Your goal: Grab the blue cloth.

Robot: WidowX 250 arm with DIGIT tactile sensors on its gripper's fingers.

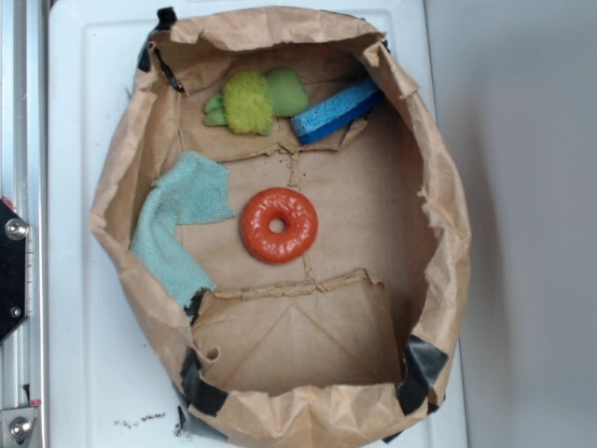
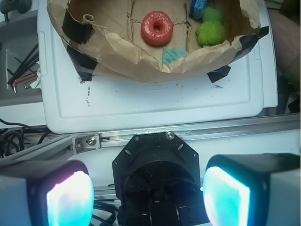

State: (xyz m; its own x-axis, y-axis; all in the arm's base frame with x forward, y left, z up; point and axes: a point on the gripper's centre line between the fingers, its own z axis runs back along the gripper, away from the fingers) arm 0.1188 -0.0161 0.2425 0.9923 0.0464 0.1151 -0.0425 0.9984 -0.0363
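A white plastic tray (image 1: 75, 140) carries a brown paper bag (image 1: 438, 187) cut low and rolled open, its corners patched with black tape (image 1: 422, 369). In the exterior view the blue cloth (image 1: 182, 224) lies on the bag floor at about 9 o'clock, a bent strip of pale teal terry running from beside the ring down against the bag's left wall. The orange ring (image 1: 278, 225) sits flat near the centre, just to the cloth's 3 o'clock and apart from it. At 12 o'clock a green plush toy (image 1: 252, 101) with a fuzzy lime middle rests by the back wall, and a bright blue sponge (image 1: 336, 110) leans at 1 o'clock, touching the toy.

From the wrist view the gripper (image 2: 148, 197) hangs well outside the bag, over the metal rail (image 2: 188, 133); its fingers (image 2: 225, 195) stand wide apart with nothing between them. Only a corner of the cloth (image 2: 173, 54) shows there above the bag's rim.
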